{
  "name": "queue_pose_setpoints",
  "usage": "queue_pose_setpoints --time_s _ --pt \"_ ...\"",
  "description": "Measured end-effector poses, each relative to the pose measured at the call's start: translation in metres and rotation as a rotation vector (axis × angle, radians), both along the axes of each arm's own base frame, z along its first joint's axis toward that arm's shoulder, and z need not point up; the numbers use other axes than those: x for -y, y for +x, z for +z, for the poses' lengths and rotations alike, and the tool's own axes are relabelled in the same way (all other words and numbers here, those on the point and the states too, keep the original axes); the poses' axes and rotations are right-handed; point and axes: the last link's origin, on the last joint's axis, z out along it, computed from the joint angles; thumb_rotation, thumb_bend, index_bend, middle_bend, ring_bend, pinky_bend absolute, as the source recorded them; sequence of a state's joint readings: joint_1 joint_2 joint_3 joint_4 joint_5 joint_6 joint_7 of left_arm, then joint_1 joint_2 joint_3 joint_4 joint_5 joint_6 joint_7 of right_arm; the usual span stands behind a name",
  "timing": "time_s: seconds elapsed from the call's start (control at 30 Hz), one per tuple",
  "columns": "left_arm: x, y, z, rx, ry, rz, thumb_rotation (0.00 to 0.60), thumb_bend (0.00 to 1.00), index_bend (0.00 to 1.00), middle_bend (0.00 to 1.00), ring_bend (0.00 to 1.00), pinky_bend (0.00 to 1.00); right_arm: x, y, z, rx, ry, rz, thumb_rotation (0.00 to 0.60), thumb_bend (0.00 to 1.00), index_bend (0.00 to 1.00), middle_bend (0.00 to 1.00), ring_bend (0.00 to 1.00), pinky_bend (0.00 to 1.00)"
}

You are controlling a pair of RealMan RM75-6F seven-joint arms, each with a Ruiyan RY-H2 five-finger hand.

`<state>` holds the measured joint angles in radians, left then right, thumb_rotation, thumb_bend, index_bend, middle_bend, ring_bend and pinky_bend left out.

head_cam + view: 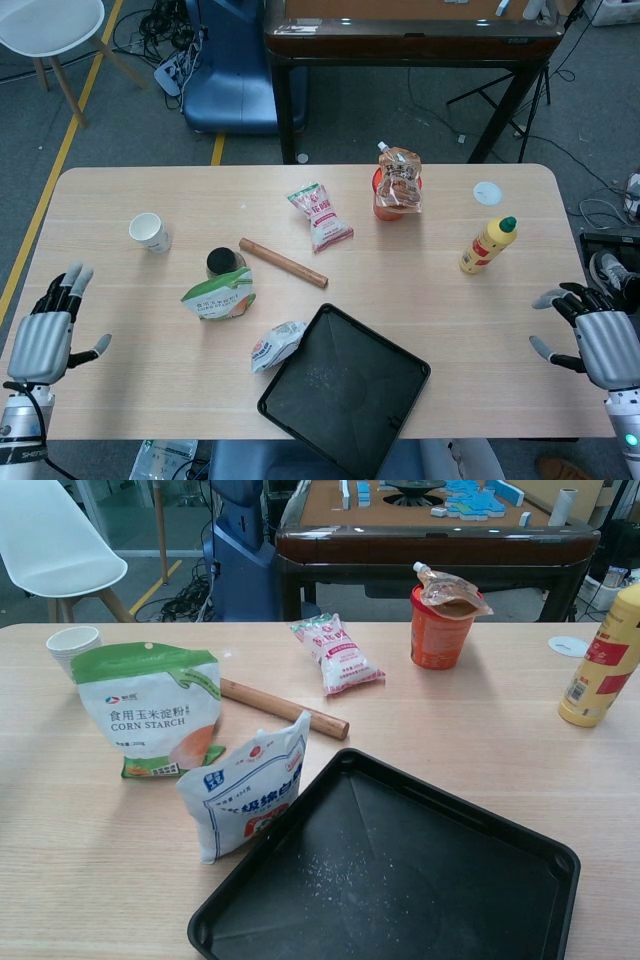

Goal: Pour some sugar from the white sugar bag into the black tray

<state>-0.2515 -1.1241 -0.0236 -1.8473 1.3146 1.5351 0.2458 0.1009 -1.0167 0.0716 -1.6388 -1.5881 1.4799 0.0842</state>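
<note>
Both hands, left and right, hover spread and empty at the table's side edges, well apart from the white sugar bag leaning against the black tray, which holds seemingly scattered white grains.

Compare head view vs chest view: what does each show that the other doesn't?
Head view only: the left hand and right hand, both open at the table edges, holding nothing. Chest view only: the CORN STARCH print on the green-topped bag, and white grains on the black tray floor. Both: white sugar bag leaning against the tray's left rim, rolling pin, paper cup.
</note>
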Motion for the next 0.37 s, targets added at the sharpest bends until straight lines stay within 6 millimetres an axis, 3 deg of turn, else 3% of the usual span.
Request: queue_pose_setpoints --time_s 0.23,0.37 --pt "0.026 -0.007 -0.008 -0.034 0.040 0.022 0.600 0.20 0.00 0.01 0.00 0.16 0.004 0.003 -0.004 0.011 0.027 0.019 0.600 0.21 0.40 0.37 0.21 0.24" --pt "0.031 -0.010 -0.010 -0.030 0.040 0.039 0.600 0.20 0.00 0.01 0.00 0.16 0.006 0.004 -0.005 0.008 0.034 0.022 0.600 0.21 0.40 0.37 0.21 0.24"
